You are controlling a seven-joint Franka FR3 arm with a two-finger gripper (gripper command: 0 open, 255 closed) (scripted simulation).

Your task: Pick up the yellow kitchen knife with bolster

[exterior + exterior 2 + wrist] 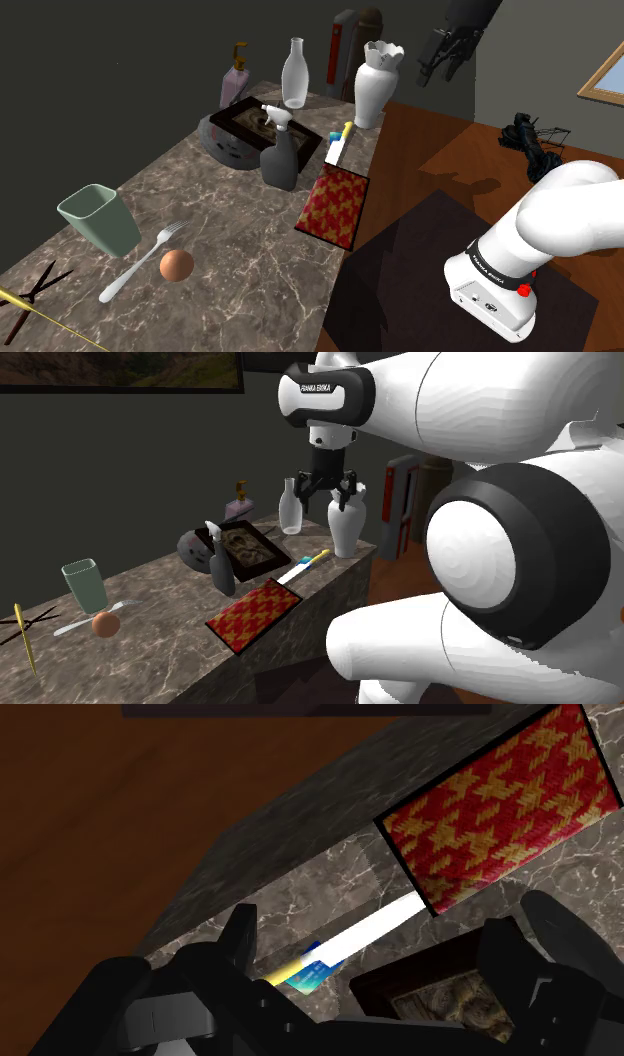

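Observation:
The knife (337,147) has a white blade and a yellow handle. It lies on the marble counter (230,250) close to the edge, between the white vase (375,85) and the red-and-yellow patterned mat (333,205). In the second exterior view the knife (300,567) points its handle toward the vase. My gripper (440,58) hangs high above the counter's edge, well clear of the knife. It is open with nothing between its fingers (306,502). The wrist view looks down on the knife (375,926), whose handle is partly hidden behind the hand.
A dark spray bottle (280,152), a framed picture (252,122) on a grey object and a clear glass bottle (294,75) stand near the knife. Further along lie a green cup (98,218), a fork (140,262) and an egg (176,264). Wood floor (440,150) lies beyond the edge.

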